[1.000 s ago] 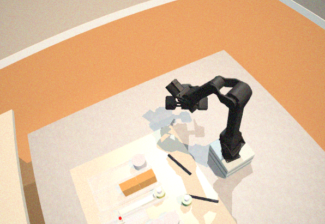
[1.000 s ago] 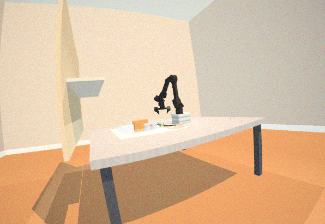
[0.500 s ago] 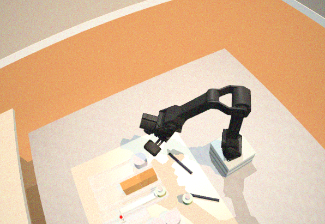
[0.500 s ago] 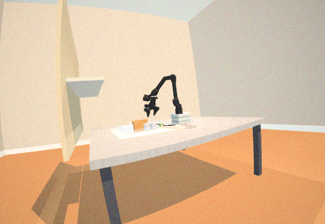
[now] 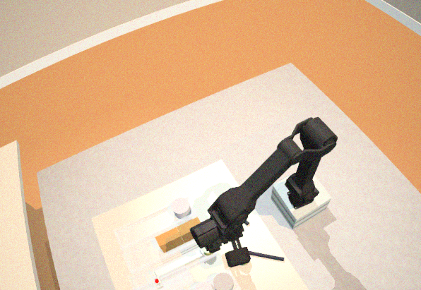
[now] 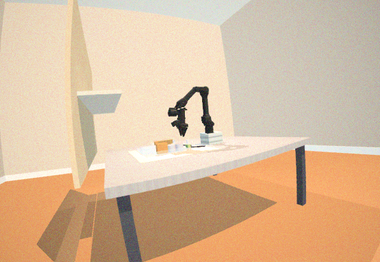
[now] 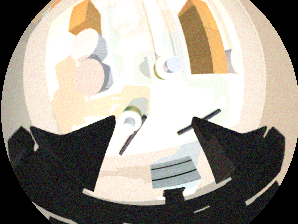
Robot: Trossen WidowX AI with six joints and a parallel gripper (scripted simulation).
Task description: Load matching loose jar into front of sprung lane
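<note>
My gripper [image 5: 238,257] [image 6: 182,134] [image 7: 155,119] is open and empty, pointing down above the work area. The loose jar [image 7: 131,119] [image 6: 188,146], with a pale lid and green-yellow band, stands below and between the fingers in the wrist view, nearer the left fingertip; the gripper hides it in the top view. A similar jar [image 7: 169,66] stands at the front end of the pale sprung lane [image 5: 180,264]; the arm partly covers it in the top view. A red dot [image 5: 157,281] marks the lane's far end. The pusher plate and front stop are not clearly visible.
An orange block [image 5: 180,236] [image 7: 215,40] [image 6: 162,147] stands beside the lane. Another orange block [image 7: 82,17] and two pinkish-white cylinders [image 7: 90,76] [image 7: 85,44] are on the other side. Two black bars [image 7: 132,137] [image 7: 200,122] lie near the lane front, one beside the loose jar.
</note>
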